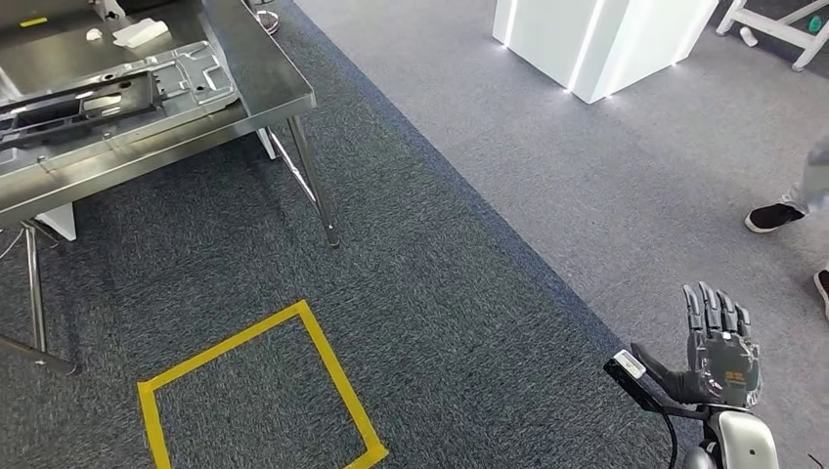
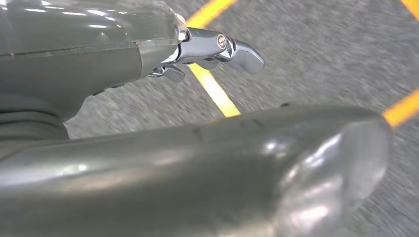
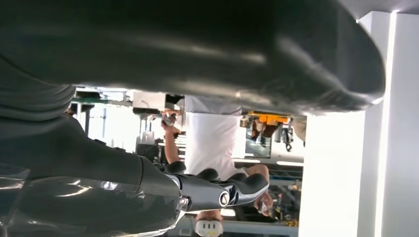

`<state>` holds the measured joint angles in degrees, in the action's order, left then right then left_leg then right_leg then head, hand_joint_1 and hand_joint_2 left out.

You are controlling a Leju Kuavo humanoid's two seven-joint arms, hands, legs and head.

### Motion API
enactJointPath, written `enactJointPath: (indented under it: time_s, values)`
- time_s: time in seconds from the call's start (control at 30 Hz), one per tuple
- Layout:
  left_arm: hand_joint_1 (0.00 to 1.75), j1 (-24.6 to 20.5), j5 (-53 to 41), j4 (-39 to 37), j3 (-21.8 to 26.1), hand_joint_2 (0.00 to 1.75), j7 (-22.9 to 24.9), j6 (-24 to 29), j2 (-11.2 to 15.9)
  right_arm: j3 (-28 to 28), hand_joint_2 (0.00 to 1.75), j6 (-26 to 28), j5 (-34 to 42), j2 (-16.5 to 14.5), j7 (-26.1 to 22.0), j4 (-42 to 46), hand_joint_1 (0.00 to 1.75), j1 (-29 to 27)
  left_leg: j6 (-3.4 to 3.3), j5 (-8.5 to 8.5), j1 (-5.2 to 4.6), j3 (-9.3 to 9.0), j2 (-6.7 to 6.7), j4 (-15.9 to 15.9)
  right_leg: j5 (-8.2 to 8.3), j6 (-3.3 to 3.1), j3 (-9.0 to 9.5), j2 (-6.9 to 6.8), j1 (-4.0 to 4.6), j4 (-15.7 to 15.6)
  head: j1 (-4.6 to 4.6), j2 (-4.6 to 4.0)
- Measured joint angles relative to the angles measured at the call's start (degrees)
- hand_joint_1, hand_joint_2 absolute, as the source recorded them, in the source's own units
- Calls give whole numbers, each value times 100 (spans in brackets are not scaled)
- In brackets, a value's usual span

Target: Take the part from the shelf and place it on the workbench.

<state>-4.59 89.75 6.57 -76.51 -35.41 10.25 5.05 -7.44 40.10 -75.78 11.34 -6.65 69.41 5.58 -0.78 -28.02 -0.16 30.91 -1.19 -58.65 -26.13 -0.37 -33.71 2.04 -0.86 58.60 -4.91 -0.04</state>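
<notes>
A steel workbench (image 1: 259, 73) stands at the upper left of the head view. On it lies a stamped grey metal part (image 1: 191, 73) with a black piece (image 1: 83, 106) on top. My right hand (image 1: 721, 347) is low at the right, far from the bench, fingers straight and spread, holding nothing. The right wrist view shows its thumb (image 3: 197, 59) and a dark finger (image 3: 222, 192) apart, with nothing between them. My left hand (image 2: 148, 98) hangs over the carpet, thumb (image 2: 222, 168) and finger (image 2: 222, 47) apart, holding nothing.
A yellow tape square (image 1: 332, 371) marks the dark carpet in front of the bench legs (image 1: 315, 181). A white lit pillar (image 1: 606, 39) stands at the far right, on lighter carpet. A person's shoe (image 1: 777, 217) shows at the right edge, and a person in white (image 3: 210, 138) stands beyond my right hand.
</notes>
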Motion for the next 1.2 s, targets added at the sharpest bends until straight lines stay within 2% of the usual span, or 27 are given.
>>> enactJointPath:
  time_s: [0.1, 0.17, 0.2, 0.27, 0.3, 0.33, 0.37, 0.43, 0.5, 0.6, 0.67, 0.7, 0.77, 0.8, 0.83, 0.87, 0.9, 0.97, 1.0, 1.07, 1.13, 1.2]
  values:
    - [0, -8, 7, 1, 63, 0, -151, -12, -21, 16, 0, 1, -46, -30, 39, -39, 0, 42, -64, 36, -8, -39, 11, 143, 38, 98, -32, 44, -16, -21, 0, 0]
    - [0, -11, -9, 1, 80, 0, -214, 58, -41, 27, 0, 2, -33, -31, 44, -60, 0, 78, -123, 113, 16, -71, 57, 247, -73, 153, -97, -34, -10, 124, 1, 0]
    - [0, -9, -18, 1, 82, 0, -230, 96, -51, 29, 0, 2, -25, -31, 44, -70, 0, 103, -147, 143, 27, -80, 86, 287, -224, 169, -205, -86, -6, 361, 2, 0]
    - [0, 0, -27, 1, 87, 0, -244, 159, -67, 34, 0, 1, -20, -30, 43, -91, 0, 126, -170, 152, 13, -66, 137, 290, -585, 193, -537, -136, -8, 1071, 2, 0]
    - [0, 5, -28, 1, 88, 0, -241, 184, -72, 36, 0, 1, -16, -30, 38, -103, 0, 120, -173, 149, 11, -58, 160, 281, -688, 206, -675, -138, -12, 1372, 3, 0]
    - [0, 9, -28, 1, 88, 0, -234, 206, -77, 38, 0, 1, -9, -29, 28, -114, 0, 110, -171, 143, 11, -53, 180, 268, -683, 219, -727, -142, -20, 1492, 2, 0]
    - [0, 11, -28, 1, 88, 0, -222, 228, -81, 40, 0, 1, 2, -28, 15, -121, 0, 106, -164, 131, 14, -50, 200, 247, -575, 231, -672, -155, -31, 1399, 3, 0]
    - [0, 10, -28, 1, 87, 0, -188, 284, -85, 42, 0, 1, 26, -21, -7, -127, 0, 117, -127, 81, 20, -45, 236, 178, -230, 244, -305, -237, -55, 698, 3, 0]
    - [0, 6, -27, 1, 86, 0, -151, 333, -86, 46, 0, 1, 24, -17, -9, -134, 0, 147, -65, 19, 0, -24, 265, 90, -61, 203, -32, -300, -44, 147, 1, 0]
    - [0, -2, -26, 1, 86, 0, -92, 362, -87, 62, 0, 1, -48, -17, 56, -160, 0, 181, 16, -14, -17, -6, 301, 61, -56, 96, -22, -253, -22, 61, -1, 0]
    - [0, -8, -28, 1, 86, 0, -47, 361, -88, 82, 0, 1, -95, -17, 123, -171, 0, 213, 83, -138, 3, 50, 266, -83, -38, 34, -29, -223, -33, 42, -1, 0]
    - [0, -10, -29, 1, 86, 0, -26, 355, -88, 96, 0, 1, -109, -19, 152, -172, 0, 227, 116, -288, 16, 148, 229, -312, -31, 8, -30, -211, -43, 33, -1, 0]
    - [0, -2, -36, 1, 86, 0, 12, 327, -89, 120, 0, 1, -122, -22, 192, -172, 0, 229, 160, -665, 31, 479, 179, -1058, -30, -21, -37, -185, -38, 34, -1, 0]
    - [0, 7, -42, 1, 86, 0, 24, 311, -89, 130, 0, 1, -123, -23, 204, -172, 0, 216, 168, -791, 35, 639, 173, -1405, -30, -24, -38, -168, -33, 35, -1, 0]
    - [0, 16, -52, 1, 84, 0, 34, 294, -90, 138, 0, 1, -122, -23, 213, -171, 0, 197, 167, -814, 35, 730, 173, -1593, -31, -26, -36, -147, -30, 36, -1, 0]
    - [0, 23, -63, 1, 82, 0, 40, 283, -91, 144, 0, 1, -120, -23, 217, -168, 0, 176, 155, -720, 35, 718, 171, -1553, -31, -26, -31, -124, -26, 37, -1, 0]
    - [0, 27, -75, 1, 79, 0, 44, 277, -92, 148, 0, 1, -117, -23, 223, -161, 0, 156, 132, -527, 34, 596, 160, -1277, -31, -26, -22, -97, -23, 37, -1, 0]
    - [0, 29, -97, 1, 72, 0, 48, 273, -89, 151, 0, 1, -113, -24, 232, -133, 0, 124, 57, -124, 23, 232, 62, -459, -30, -16, -13, -44, -13, 37, -1, 0]
    - [0, 28, -106, 1, 67, 0, 49, 274, -88, 152, 0, 1, -115, -25, 240, -119, 0, 109, 27, -18, 15, 98, 13, -155, -24, 0, -19, -16, -10, 37, -1, 0]
    - [0, 28, -114, 1, 56, 0, 53, 275, -86, 154, 0, 1, -123, -27, 256, -96, 0, 58, -7, -4, -3, 20, -31, 38, -1, 55, -42, 27, -14, 27, -1, 0]
    - [0, 25, -122, 1, 48, 0, 56, 275, -88, 158, 0, 3, -133, -27, 274, -54, 0, -19, -56, 48, 4, -4, 13, 118, 12, 127, -44, 48, -19, 12, -1, 0]
    - [0, 23, -130, 1, 44, 0, 60, 277, -91, 163, 0, 4, -127, -20, 281, 8, 0, -83, -133, 127, 29, -45, 72, 238, -166, 171, -148, -21, -5, 244, 1, 0]
